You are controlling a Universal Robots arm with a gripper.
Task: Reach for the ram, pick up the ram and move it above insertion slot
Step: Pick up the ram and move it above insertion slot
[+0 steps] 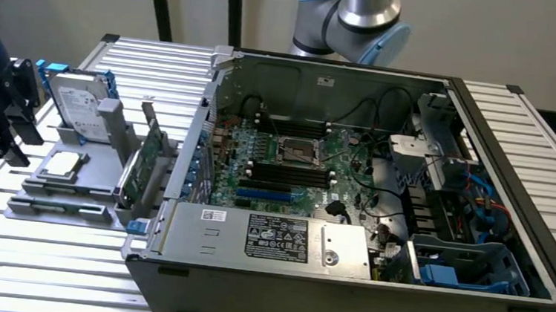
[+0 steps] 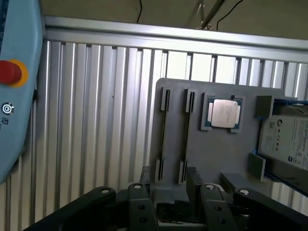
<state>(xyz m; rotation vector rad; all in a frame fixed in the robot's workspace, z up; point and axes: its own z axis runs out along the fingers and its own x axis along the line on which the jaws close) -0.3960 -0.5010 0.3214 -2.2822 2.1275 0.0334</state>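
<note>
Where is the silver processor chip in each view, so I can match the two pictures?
Exterior view: processor chip lies flat on the gray holder at the exterior view's left, outside the computer case.
Wrist view: it sits on that holder, between two narrow slots and the hard drive.
Shared landmark: the blue-framed hard drive.

Robotics lab, open computer case [image 1: 346,307], slatted aluminium bench [image 1: 40,271], robot arm [image 1: 368,18]

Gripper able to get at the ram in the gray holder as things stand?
Probably yes. The gripper hangs open right by the gray holder. The ram looks edge-up in its slot with nothing over it. CPU and hard drive sit aside.
</note>
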